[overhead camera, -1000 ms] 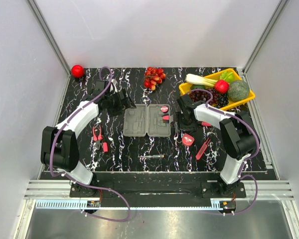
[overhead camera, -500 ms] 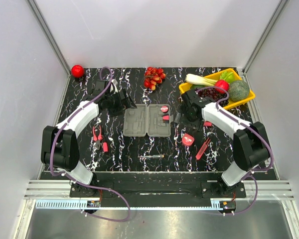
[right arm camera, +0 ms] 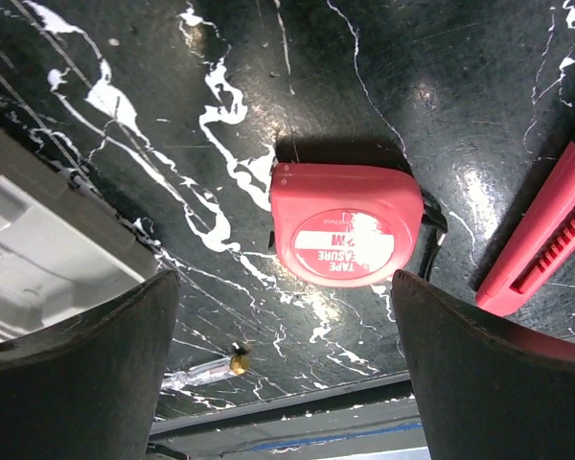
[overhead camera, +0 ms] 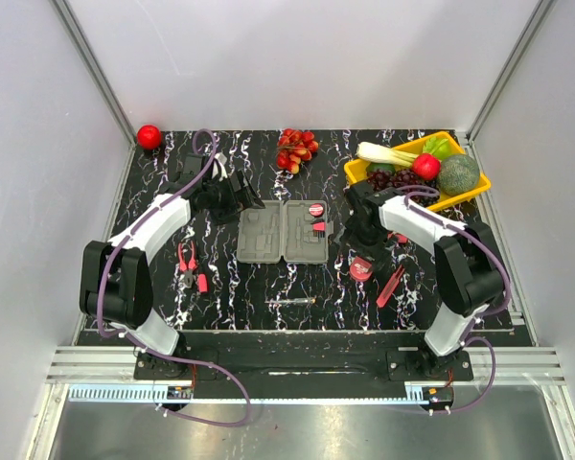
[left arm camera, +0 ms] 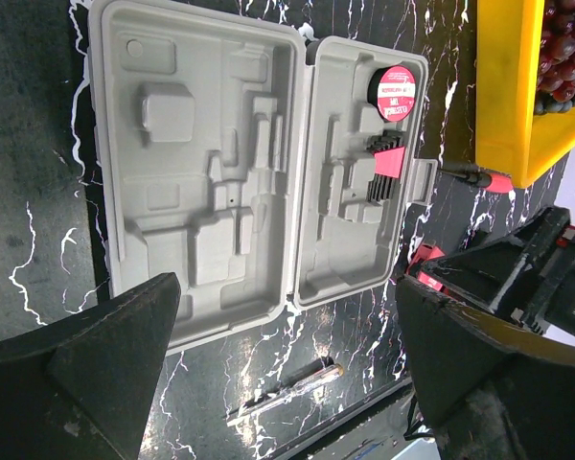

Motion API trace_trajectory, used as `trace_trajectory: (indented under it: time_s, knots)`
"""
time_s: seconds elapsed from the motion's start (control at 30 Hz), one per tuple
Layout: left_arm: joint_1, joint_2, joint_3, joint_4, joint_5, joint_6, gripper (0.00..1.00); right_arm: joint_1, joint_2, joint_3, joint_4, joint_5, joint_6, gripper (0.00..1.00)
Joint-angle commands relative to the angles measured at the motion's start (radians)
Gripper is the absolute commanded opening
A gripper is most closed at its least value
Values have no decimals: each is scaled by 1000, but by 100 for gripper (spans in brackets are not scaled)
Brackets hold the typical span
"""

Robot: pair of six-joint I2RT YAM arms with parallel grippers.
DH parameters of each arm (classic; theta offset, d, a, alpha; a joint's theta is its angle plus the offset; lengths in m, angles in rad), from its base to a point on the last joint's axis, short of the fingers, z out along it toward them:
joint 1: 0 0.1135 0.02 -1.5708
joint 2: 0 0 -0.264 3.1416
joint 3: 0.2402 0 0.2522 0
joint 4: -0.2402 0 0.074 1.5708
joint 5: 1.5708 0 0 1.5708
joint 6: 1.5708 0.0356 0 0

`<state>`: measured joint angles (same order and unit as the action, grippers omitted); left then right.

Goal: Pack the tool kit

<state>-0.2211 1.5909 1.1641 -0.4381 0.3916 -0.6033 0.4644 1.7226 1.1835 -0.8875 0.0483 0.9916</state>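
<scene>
The flat grey plastic hinged case [overhead camera: 285,232] lies open in the middle of the black white-veined table top [overhead camera: 220,287], both halves flat and their moulded recesses facing up. In its right half, a round red-labelled disc [left arm camera: 396,88] sits in the upper recess. Just below it is a small set of black keys [left arm camera: 385,168]. The left half of the case holds nothing.

The left gripper [overhead camera: 232,196] hangs just off the case's upper left corner. In the left wrist view its jaws stand wide apart with nothing between them, and the case shows in the gap.

The right gripper [overhead camera: 360,240] is just right of the case. Its jaws are also spread wide and grip nothing. In the right wrist view the red round tape measure [right arm camera: 345,225] lies label up on the table between the two fingers [right arm camera: 86,374], touching neither.

The red flat knife [right arm camera: 546,240] lies slanted at the right edge of that view, near the tape measure. The slim clear-handled screwdriver [overhead camera: 292,302] lies below the case. The red-handled pliers [overhead camera: 188,264] are left of the case, well apart from it.

The yellow plastic tray [left arm camera: 508,86] of fruit and vegetables sits at the upper right. A cluster of small red fruit [overhead camera: 297,149] lies above the case, and a red ball [overhead camera: 149,136] is in the upper left corner.
</scene>
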Motion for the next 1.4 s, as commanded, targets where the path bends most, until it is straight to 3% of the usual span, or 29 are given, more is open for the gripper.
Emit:
trace_trajectory:
  time_s: [0.0,0.53,0.97,1.37]
  knots:
    - [6,-2,-9,44,24,-9,99,2,32,-2,-25,-2,55,96]
    - [6,12,-6,47,26,-9,99,2,80,-44,-19,30,67,98]
    - [6,18,-6,47,27,-10,99,2,-3,54,-54,97,16,97]
    - [6,12,-9,47,27,-10,99,2,6,-56,33,68,61,97]
